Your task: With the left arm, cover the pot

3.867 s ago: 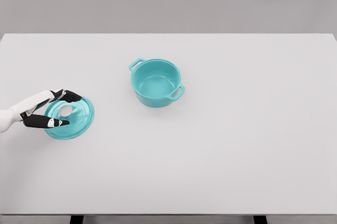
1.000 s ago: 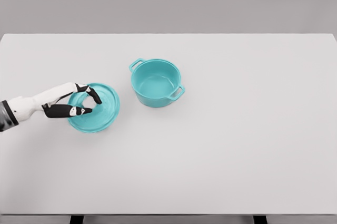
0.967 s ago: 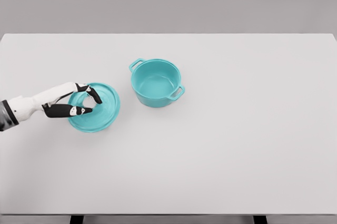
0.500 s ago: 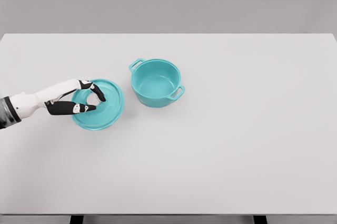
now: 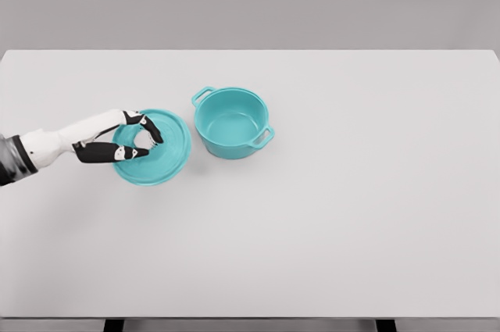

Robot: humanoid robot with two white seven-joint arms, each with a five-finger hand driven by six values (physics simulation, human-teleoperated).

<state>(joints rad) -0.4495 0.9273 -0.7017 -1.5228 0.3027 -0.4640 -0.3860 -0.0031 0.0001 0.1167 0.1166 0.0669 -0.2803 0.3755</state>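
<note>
Left hand: the left hand (image 5: 125, 138) reaches in from the picture's left edge on a white forearm, its dark fingers (image 5: 152, 130) curled around the pale knob at the middle of the lid, grasping it.
Lid: the teal lid (image 5: 160, 162) sits under and just beyond the hand, round and tilted a little; whether its lower rim touches the table cannot be told.
Lid edge: the far rim of the lid, on the side away from the wrist, lies just beside the pot's near wall, with a thin strip of table showing between them.
Pot: the teal pot (image 5: 230, 123) stands upright past the fingertips, uncovered, its inside bare, one handle pointing up and left on the side nearer the hand, the other on its far side, down and away.
Table: the white table (image 5: 351, 207) spreads wide beyond the pot; its back edge runs well above the hand, its front edge well below.
Open room: bare surface lies on every side of the hand and lid except toward the pot; the whole stretch beyond the pot to the table's far end is open.
Right arm: does not show.
</note>
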